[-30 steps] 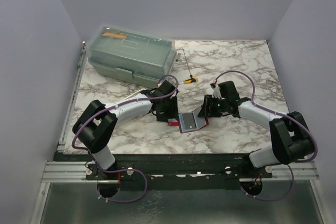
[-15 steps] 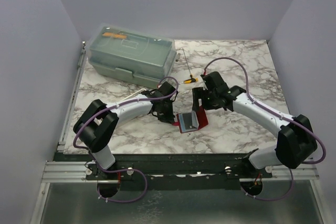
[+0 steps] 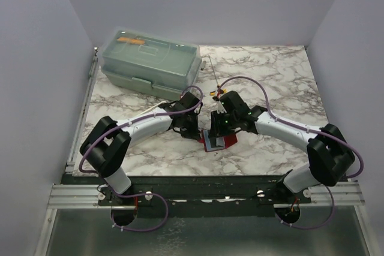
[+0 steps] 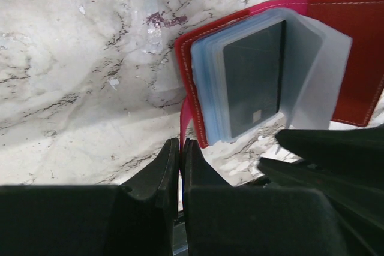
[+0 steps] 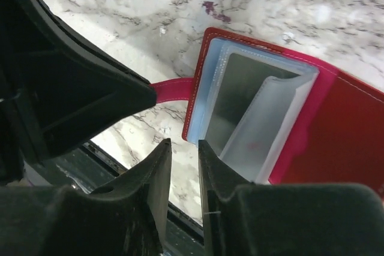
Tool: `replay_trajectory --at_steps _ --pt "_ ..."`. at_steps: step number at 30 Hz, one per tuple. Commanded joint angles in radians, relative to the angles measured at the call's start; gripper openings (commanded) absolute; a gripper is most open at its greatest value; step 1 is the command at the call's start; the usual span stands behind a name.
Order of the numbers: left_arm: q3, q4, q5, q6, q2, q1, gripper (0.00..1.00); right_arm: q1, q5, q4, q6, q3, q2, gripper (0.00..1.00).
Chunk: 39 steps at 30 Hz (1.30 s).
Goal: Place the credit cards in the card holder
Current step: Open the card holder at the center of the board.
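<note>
The red card holder (image 3: 219, 141) lies open on the marble, its clear sleeves fanned up (image 4: 300, 70). A dark blue-grey credit card (image 4: 252, 82) sits inside one sleeve, also seen as the credit card (image 5: 240, 91) in the right wrist view. My left gripper (image 4: 182, 143) is shut on the holder's red strap (image 5: 173, 90) at its left edge; from above the left gripper (image 3: 195, 131) is just left of the holder. My right gripper (image 5: 183, 145) hovers over the holder's near-left corner, jaws narrowly apart with nothing between them; from above the right gripper (image 3: 219, 126) is over the holder.
A translucent grey-green storage box (image 3: 150, 61) stands at the back left. A small yellow-handled tool (image 3: 216, 92) lies behind the grippers. The metal rail (image 3: 204, 193) runs along the table's near edge.
The left gripper closed onto the red strap. The right arm swung left from beside the holder to over it, and its jaws widened, then narrowed.
</note>
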State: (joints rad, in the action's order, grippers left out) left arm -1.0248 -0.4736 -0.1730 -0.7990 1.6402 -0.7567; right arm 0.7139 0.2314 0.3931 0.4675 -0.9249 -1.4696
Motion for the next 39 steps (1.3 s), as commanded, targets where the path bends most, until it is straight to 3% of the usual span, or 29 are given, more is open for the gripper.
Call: replay_trajectory --at_steps 1,9,31,39 --pt "-0.032 -0.001 -0.032 -0.002 -0.045 0.001 0.0 0.001 0.113 -0.133 0.018 0.026 -0.041 0.27" --pt "-0.055 -0.003 -0.038 -0.011 -0.085 0.001 0.0 0.002 -0.044 -0.077 0.004 0.035 -0.087 0.28" --pt "-0.086 -0.009 -0.063 -0.017 -0.089 0.003 0.0 0.023 -0.14 -0.036 -0.001 0.048 -0.081 0.65" --pt "-0.083 -0.019 -0.045 -0.021 -0.106 0.002 0.0 0.039 -0.31 0.045 0.036 0.025 -0.075 0.59"
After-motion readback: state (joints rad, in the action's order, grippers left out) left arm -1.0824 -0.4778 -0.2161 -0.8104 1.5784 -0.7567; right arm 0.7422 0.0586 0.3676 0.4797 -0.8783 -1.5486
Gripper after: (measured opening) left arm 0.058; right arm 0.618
